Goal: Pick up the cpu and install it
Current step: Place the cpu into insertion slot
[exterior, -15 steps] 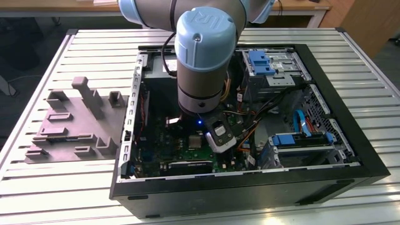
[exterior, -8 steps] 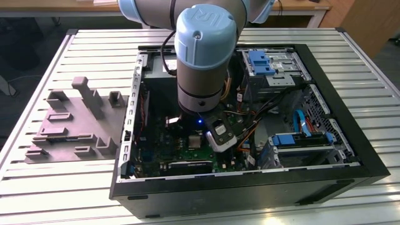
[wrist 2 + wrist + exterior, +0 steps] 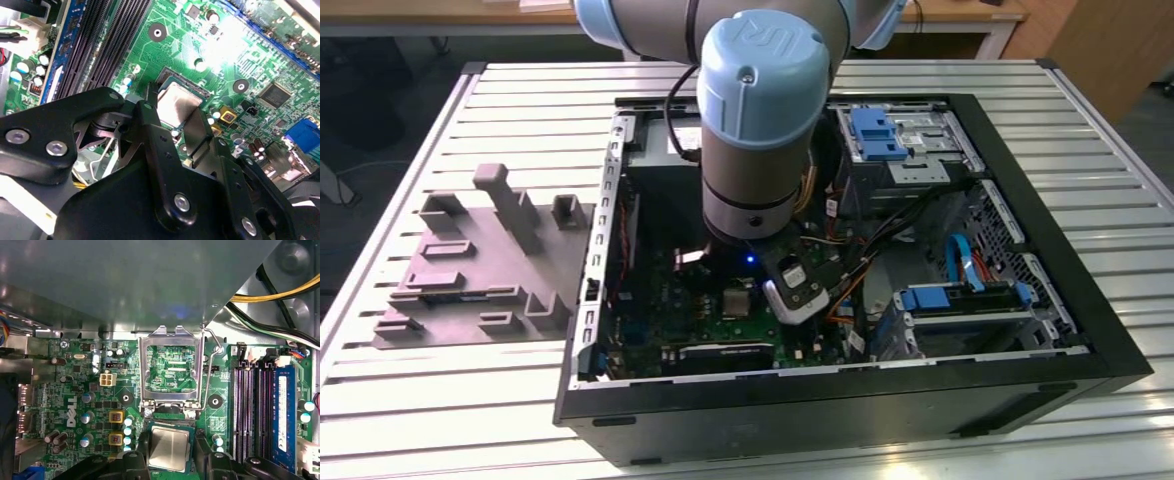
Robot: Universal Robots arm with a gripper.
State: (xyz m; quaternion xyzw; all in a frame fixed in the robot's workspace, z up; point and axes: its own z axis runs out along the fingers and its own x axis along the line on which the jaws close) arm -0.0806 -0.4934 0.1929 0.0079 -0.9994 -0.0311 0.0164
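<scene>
Pincer (image 3: 170,456) clenched on the cpu (image 3: 170,449), black fingers (image 3: 141,460) snug against two opposite edges. Parked right at the socket of the green board (image 3: 75,390), low inside the open computer case (image 3: 1067,330). Can't tell whether fully seated or a hair above.

Looks like a thin flat square: pale silver-grey metal lid, rounded corners, narrow green rim around it. Catching some glare in the second wrist view.

Around it in the first wrist view: hinged metal socket frame (image 3: 172,365) flipped open just beyond the chip, wire lever (image 3: 214,365) swung up next to it. Black memory slots (image 3: 250,410) close by on one side, with a blue stick (image 3: 282,410) alongside. Yellow and black cables (image 3: 270,295) and a grey metal box (image 3: 125,280) looming over that end of the board.

Second wrist view: black pincer linkage (image 3: 165,165) across the foreground, covering one corner of the lid. Also a black square chip (image 3: 274,95) and a blue connector (image 3: 302,135) further along the board.

Exterior view: whole case in the middle of the slatted surface (image 3: 427,400), arm (image 3: 754,130) reaching straight down into it and partly blocking the socket area. Grey moulded tray (image 3: 467,270) with upright posts just beside the case, toward the surface edge at the exterior view's left. Blue drive brackets (image 3: 878,130) inside the case toward the far edge.
</scene>
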